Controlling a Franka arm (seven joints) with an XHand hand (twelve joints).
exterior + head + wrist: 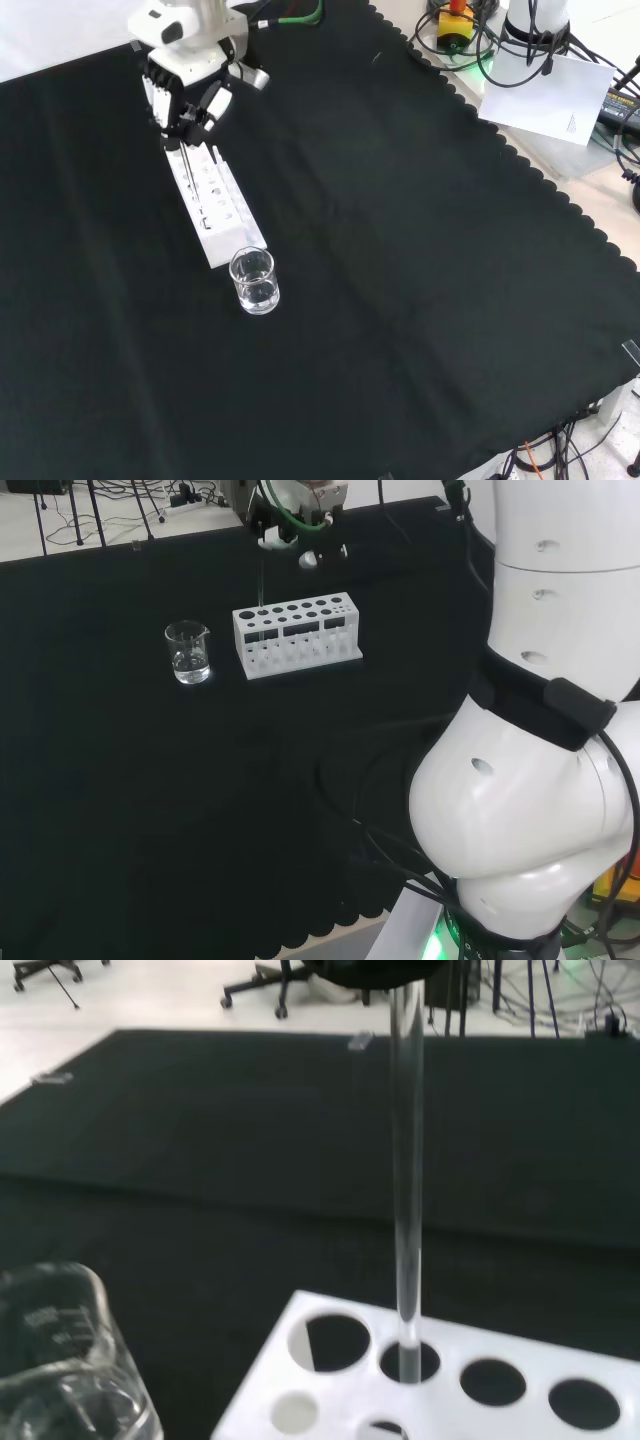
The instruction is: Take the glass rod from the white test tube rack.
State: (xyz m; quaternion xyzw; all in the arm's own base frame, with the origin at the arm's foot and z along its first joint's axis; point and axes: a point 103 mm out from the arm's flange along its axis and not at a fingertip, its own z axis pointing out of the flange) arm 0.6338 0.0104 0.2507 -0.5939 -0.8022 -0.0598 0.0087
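The hand (185, 100) has pinched the glass rod (406, 1190), tip in the white test tube rack (297, 635); next up, a straight lift

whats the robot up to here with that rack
The robot hand is above one end of the white test tube rack, gripping the top of a glass rod. The rod stands upright with its lower end in a rack hole. A small glass beaker sits on the black cloth beside the rack.
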